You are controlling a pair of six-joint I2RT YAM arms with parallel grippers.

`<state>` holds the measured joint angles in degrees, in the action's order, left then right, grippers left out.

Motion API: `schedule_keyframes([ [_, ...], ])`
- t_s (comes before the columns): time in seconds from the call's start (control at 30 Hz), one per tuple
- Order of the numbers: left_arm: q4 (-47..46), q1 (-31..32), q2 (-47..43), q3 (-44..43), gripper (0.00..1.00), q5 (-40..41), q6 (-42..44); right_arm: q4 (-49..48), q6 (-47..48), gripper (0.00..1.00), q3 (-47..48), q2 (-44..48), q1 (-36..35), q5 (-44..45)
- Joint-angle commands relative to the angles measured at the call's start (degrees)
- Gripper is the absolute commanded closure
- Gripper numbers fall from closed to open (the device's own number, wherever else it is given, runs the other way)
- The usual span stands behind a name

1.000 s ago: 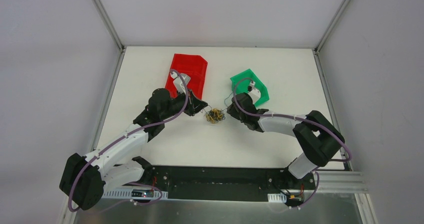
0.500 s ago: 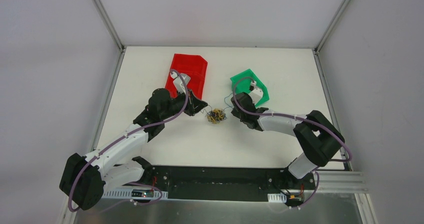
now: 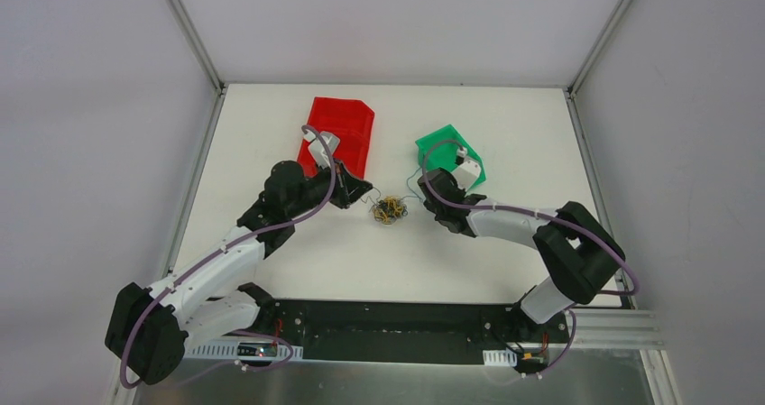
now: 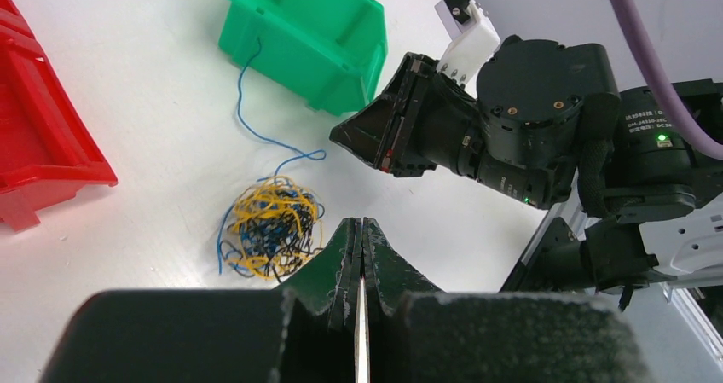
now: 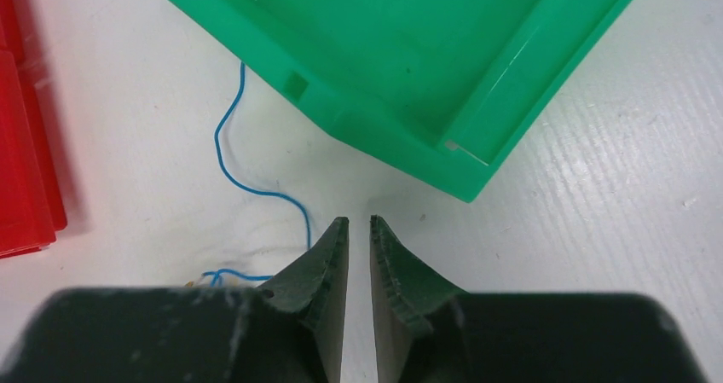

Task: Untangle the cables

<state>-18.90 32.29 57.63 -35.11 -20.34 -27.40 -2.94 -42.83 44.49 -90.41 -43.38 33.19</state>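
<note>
**Top view.** The cables [image 3: 390,209] are seen as a small clump of yellow, blue and dark wires near the middle of the worktop [image 3: 361,265]. The clump lies where it lay a second ago. It is flanked by the left gripper [image 3: 364,192] and the right gripper [image 3: 418,199]. The right wrist has been shifted slightly toward the green bin [image 3: 451,145] since the earlier frame, and the left forearm has been moved a little. The red bin [image 3: 341,130] stands toward the far edge, left of centre.

**Left wrist view.** The left gripper [image 4: 359,226] is pressed fully closed, and nothing is caught between its fingers. The clump [image 4: 271,236] lies just beside its tips. The clump is roughly round, so no long axis can be given. One loose blue strand [image 4: 249,114] is led out of it and points toward the green bin [image 4: 298,25], where its end meets the near wall. The right gripper [image 4: 375,140] is seen beyond, apart from the clump. A corner of the red bin [image 4: 43,144] shows at the left.

**Right wrist view.** The right gripper [image 5: 358,223] is held with a narrow gap between its fingers, and nothing is seen inside that gap. The blue strand [image 5: 234,165] curves from the green bin [image 5: 384,50] down to the outer side of one finger. The clump itself is hidden behind the fingers.
</note>
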Motion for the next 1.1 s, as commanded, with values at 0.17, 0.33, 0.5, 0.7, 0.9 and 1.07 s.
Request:
schedule_keyframes([
  [0.17,-0.7,0.4,-2.7,0.1,1.0,2.1,0.9,2.6,-1.0,0.82,1.9,3.1,-0.1,4.2],
  [0.33,-0.6,0.4,-2.4,0.1,1.0,2.0,0.9,-1.1,6.7,0.72,2.0,3.9,-0.2,-5.9],
  [0.5,-0.6,0.4,-2.0,-0.1,1.0,1.9,0.9,-4.9,6.1,0.45,-1.3,8.5,-0.4,-8.9],
  [0.7,-0.7,0.4,-1.7,-0.2,1.0,2.1,1.0,-10.2,3.3,0.42,-5.2,12.9,-2.4,-11.5],
  [0.9,-0.6,0.4,-1.8,-0.2,1.0,2.3,1.3,-15.6,-3.1,0.43,-6.4,10.0,-3.9,-10.9],
  [1.07,-0.6,0.4,-1.8,-0.1,1.0,2.9,1.5,-19.3,-15.4,0.43,-7.9,5.9,-4.2,-11.2],
])
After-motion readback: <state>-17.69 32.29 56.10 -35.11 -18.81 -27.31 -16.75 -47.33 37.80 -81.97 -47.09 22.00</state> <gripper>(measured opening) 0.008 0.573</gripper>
